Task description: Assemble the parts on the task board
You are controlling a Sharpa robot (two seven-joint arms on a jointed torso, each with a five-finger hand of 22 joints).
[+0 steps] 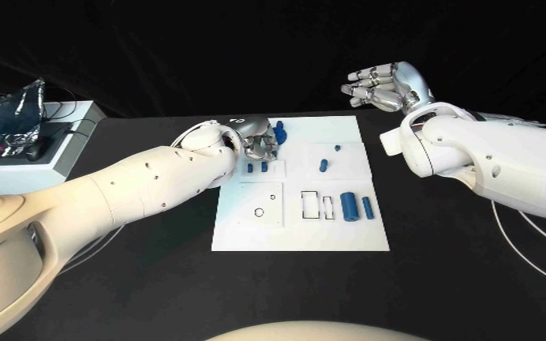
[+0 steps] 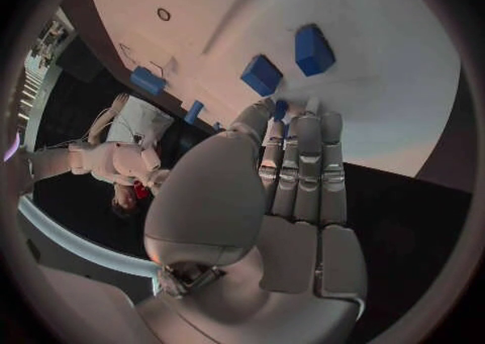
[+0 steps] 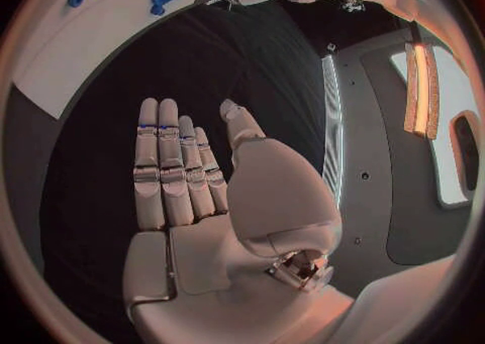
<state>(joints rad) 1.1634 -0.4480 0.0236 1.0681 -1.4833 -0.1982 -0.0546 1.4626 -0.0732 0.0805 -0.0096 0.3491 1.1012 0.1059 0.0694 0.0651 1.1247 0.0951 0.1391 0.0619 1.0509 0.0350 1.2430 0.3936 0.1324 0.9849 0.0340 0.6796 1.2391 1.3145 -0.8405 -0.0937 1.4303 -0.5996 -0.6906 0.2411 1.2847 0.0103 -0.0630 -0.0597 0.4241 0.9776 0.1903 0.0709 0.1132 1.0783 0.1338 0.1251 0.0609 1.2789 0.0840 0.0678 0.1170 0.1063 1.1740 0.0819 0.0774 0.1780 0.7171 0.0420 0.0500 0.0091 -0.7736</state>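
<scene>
The white task board [image 1: 301, 226] lies in the middle of the black table. My left hand [image 1: 259, 140] hovers over its far left corner, and a small upright blue part [image 1: 278, 129] shows against its fingertips. In the left wrist view this blue part [image 2: 281, 108] sits between the thumb tip and the fingers [image 2: 303, 166], which lie straight and together. Two blue blocks [image 2: 262, 75] [image 2: 314, 49] lie on the board just past them. Other blue parts rest on the board: a pair [image 1: 257, 167] and two cylinders [image 1: 350, 207] [image 1: 368, 206]. My right hand [image 1: 385, 87] is raised off the board's far right, fingers apart and holding nothing.
A white box [image 1: 51, 151] with a crinkled silver bag [image 1: 23, 116] on it stands at the table's left edge. Thin cables [image 1: 517, 238] trail under my right arm. Outlined slots and small holes [image 1: 259, 212] mark the board's near half.
</scene>
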